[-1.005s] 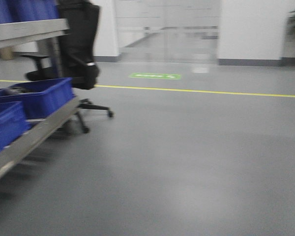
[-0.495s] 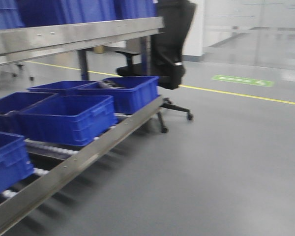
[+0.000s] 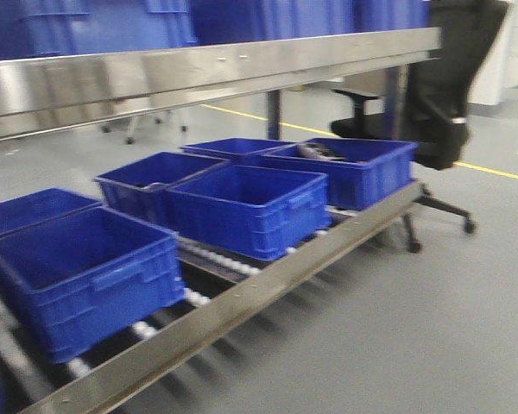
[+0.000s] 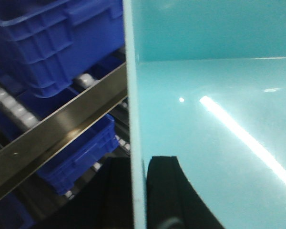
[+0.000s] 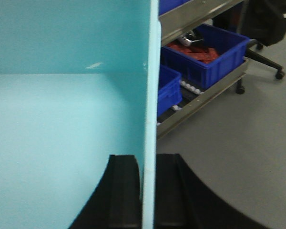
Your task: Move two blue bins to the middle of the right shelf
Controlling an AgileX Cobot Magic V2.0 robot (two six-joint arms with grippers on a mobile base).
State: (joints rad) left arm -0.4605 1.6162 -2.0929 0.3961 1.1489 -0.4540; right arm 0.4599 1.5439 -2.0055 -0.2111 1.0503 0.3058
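The job looks partly done: a pale blue bin (image 4: 209, 119) is up in the robot's grip, but it is not yet on the shelf (image 3: 207, 69), so the carrying and the putting down are left. In the left wrist view the left gripper (image 4: 139, 191) has its 2 dark fingers on either side of the bin's wall, pinching it at 6 o'clock. In the right wrist view the right gripper (image 5: 148, 191) pinches the other wall the same way, also at 6 o'clock. I can't tell if 1 bin or 2 stacked bins are held. The front view shows no pale bin and no gripper. It shows the shiny rail of the shelf at 12 o'clock, dark blue bins (image 3: 242, 207) on the rollers below it, and a black chair (image 3: 449, 95) at 2 o'clock. Only the right wrist view shows red things inside 1 dark blue bin.
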